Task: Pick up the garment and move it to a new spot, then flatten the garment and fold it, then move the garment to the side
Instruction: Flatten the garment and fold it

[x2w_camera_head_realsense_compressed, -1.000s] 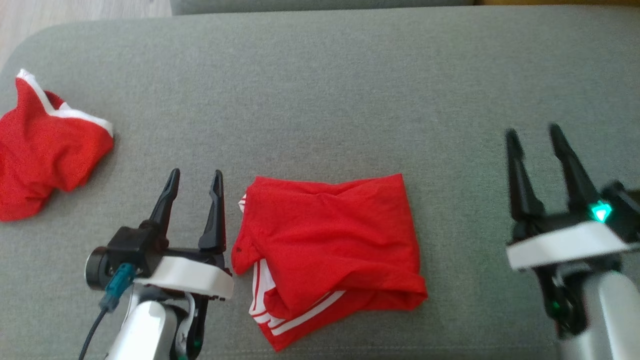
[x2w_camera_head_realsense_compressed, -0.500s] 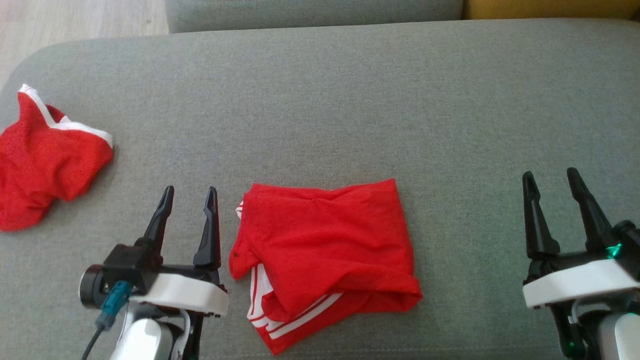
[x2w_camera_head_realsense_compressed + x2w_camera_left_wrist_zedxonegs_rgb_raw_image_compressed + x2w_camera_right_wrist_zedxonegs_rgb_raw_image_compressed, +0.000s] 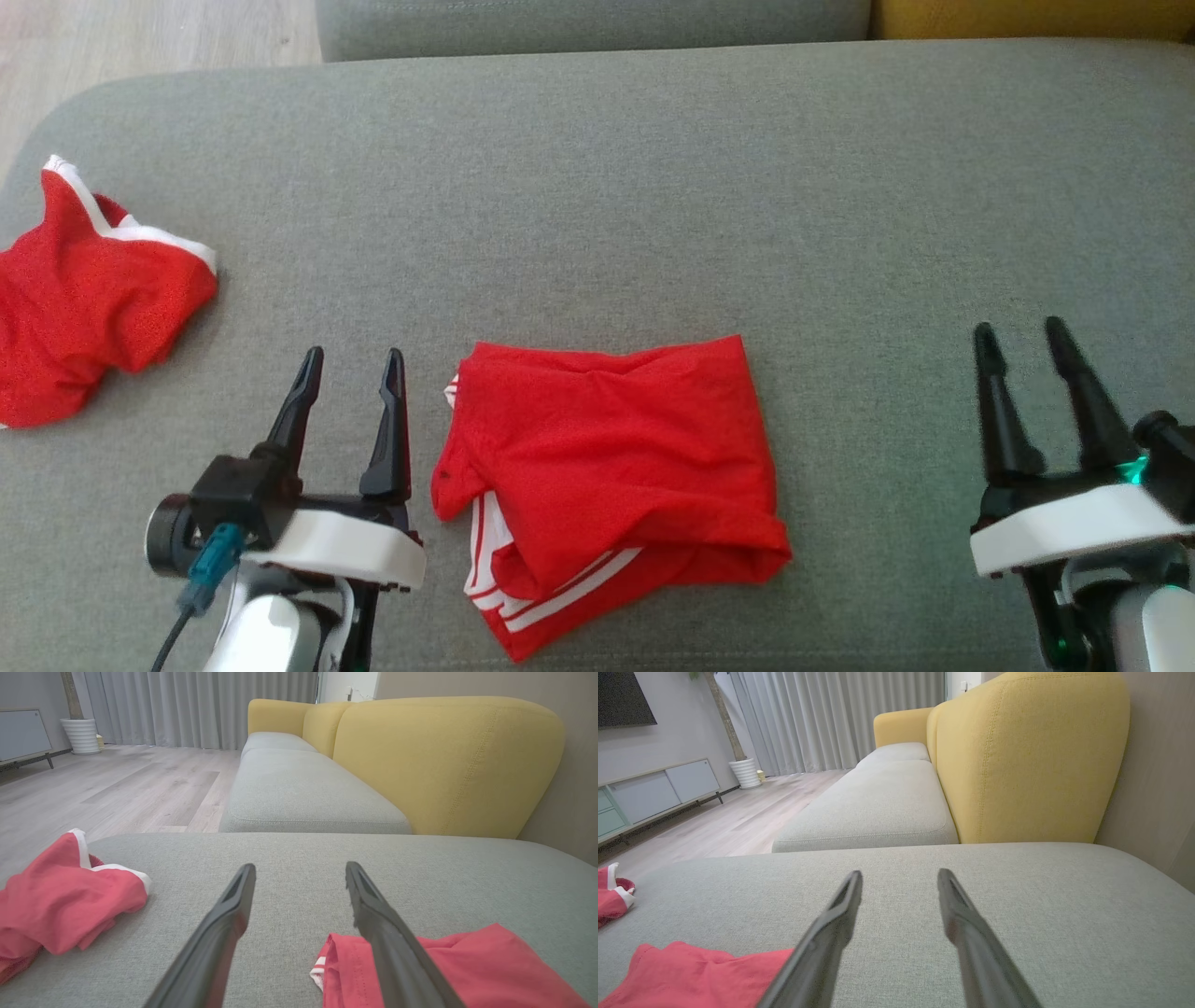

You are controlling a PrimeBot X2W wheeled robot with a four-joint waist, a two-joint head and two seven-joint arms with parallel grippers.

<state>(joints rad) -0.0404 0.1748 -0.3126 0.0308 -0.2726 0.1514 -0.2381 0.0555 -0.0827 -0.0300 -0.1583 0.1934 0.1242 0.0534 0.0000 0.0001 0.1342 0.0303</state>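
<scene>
Garment (image 3: 607, 467) well apart from crumpled cloth (image 3: 84, 308)

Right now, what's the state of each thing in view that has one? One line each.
folded red garment: folded, lying on the grey cushion, held by nothing.
crumpled red garment: bunched up, not folded, at the cushion's left edge.
left tool: open, empty, beside the folded garment's left edge.
right tool: open, empty, well off to the folded garment's right.

The red garment (image 3: 607, 448), white stripes at its lower-left edge, perhaps shorts, lies folded in a rumpled rectangle on the grey cushion (image 3: 653, 187).
</scene>
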